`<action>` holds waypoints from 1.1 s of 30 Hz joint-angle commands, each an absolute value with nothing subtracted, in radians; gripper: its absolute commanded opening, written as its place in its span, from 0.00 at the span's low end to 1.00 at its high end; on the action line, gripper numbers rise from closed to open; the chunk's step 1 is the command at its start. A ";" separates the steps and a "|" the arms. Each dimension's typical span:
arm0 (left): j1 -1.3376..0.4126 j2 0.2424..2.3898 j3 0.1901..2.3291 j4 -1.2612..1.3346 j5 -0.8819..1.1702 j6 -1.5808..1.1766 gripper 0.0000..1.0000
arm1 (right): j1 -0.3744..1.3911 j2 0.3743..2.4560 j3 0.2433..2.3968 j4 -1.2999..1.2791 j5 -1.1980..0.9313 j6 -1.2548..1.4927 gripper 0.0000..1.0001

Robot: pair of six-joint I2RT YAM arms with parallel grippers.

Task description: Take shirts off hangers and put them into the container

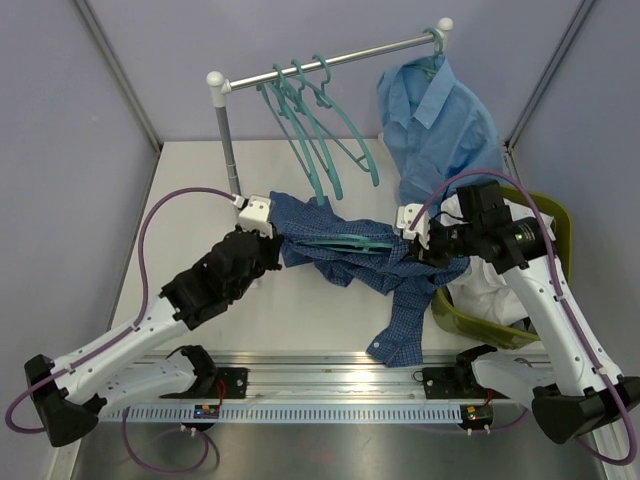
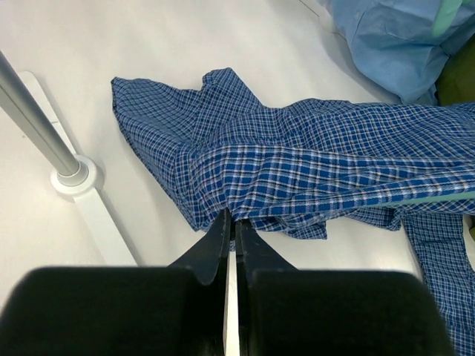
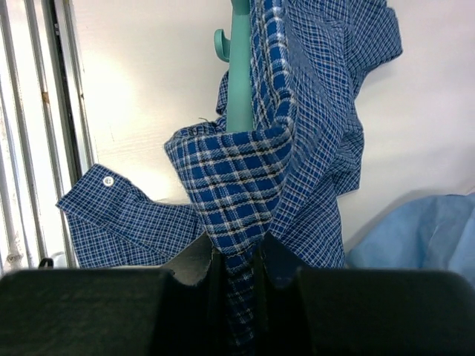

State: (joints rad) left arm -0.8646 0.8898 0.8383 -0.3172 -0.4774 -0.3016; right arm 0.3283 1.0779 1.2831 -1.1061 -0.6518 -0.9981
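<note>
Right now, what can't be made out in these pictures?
- Top view: the right arm covers part of the basket, hiding some of its contents.
- All views: the checked shirt wraps its hanger; only parts show.
- Right wrist view: cloth hides whether the jaws also pinch the hanger.

I see white shells with black joints on both: left arm [image 1: 120, 345] at eight o'clock, right arm [image 1: 557, 300] at four. A purple cable [image 1: 146, 228] loops off each, the bases [image 1: 55, 405] are black, and my wrist cameras show matte black fingers [image 2: 212, 252].
</note>
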 commanded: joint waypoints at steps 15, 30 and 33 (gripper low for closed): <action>-0.747 0.942 0.839 -0.362 -0.095 -0.068 0.90 | 0.305 1.088 1.379 -1.209 -0.741 -1.026 0.00; -0.749 0.532 0.762 -0.316 0.423 0.109 0.99 | 0.362 1.259 1.440 -1.342 -0.796 -1.109 0.00; -0.749 0.597 0.733 -0.238 0.524 0.089 0.94 | 0.431 1.296 1.462 -1.379 -0.804 -1.131 0.00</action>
